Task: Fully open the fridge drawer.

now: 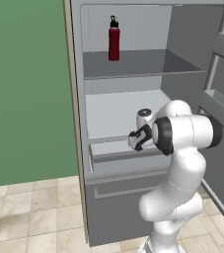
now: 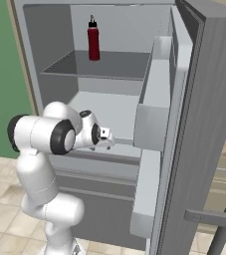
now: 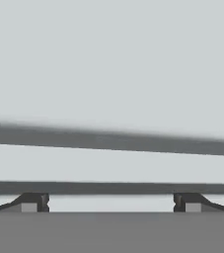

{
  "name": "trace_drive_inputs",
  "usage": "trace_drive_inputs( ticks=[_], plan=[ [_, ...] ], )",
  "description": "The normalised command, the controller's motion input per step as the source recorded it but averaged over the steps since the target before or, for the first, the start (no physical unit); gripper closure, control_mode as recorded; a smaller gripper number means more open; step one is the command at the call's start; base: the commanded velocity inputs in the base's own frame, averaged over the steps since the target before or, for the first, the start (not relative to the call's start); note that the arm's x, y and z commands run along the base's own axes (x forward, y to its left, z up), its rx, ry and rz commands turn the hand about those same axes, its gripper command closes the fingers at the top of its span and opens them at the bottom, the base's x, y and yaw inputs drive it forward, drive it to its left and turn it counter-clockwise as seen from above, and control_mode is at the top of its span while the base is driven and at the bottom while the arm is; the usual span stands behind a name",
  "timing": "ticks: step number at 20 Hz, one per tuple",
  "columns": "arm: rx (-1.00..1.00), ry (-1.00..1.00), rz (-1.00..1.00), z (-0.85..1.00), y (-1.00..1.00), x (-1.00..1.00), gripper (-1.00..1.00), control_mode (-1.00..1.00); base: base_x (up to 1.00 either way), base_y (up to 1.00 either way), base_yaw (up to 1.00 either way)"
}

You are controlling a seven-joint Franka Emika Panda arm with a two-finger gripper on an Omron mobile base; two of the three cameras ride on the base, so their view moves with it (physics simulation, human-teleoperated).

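At fridge drawer (image 1: 114,152) front edge: jaws spread wide, holding nothing, tips close to strip.

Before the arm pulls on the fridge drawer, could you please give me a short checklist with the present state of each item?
1. Fridge door swung open, out of the drawer's path: ok.
2. Gripper open, fingertips wide apart: ok.
3. Gripper facing the fridge drawer front strip: ok, dark strip runs across the hand view.
4. Fingers actually around the front edge: cannot tell.
5. Drawer fully open: not ok, it sticks out only slightly.
6. Red bottle upright on the upper shelf, away from the work: ok.
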Motion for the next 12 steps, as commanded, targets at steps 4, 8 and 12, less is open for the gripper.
trace_drive_inputs(
  ticks=[4, 8, 12],
  plan=[
    [-0.07, 0.11, 0.00, -0.75, -0.14, -0.95, -1.00, -1.00, 0.00, 0.00, 0.00],
    [-0.08, 0.18, 0.00, -0.85, -0.13, -1.00, -1.00, -1.00, 0.00, 0.00, 0.00],
    [-0.09, 0.21, 0.00, -0.92, -0.13, -1.00, -1.00, -1.00, 0.00, 0.00, 0.00]
  ],
)
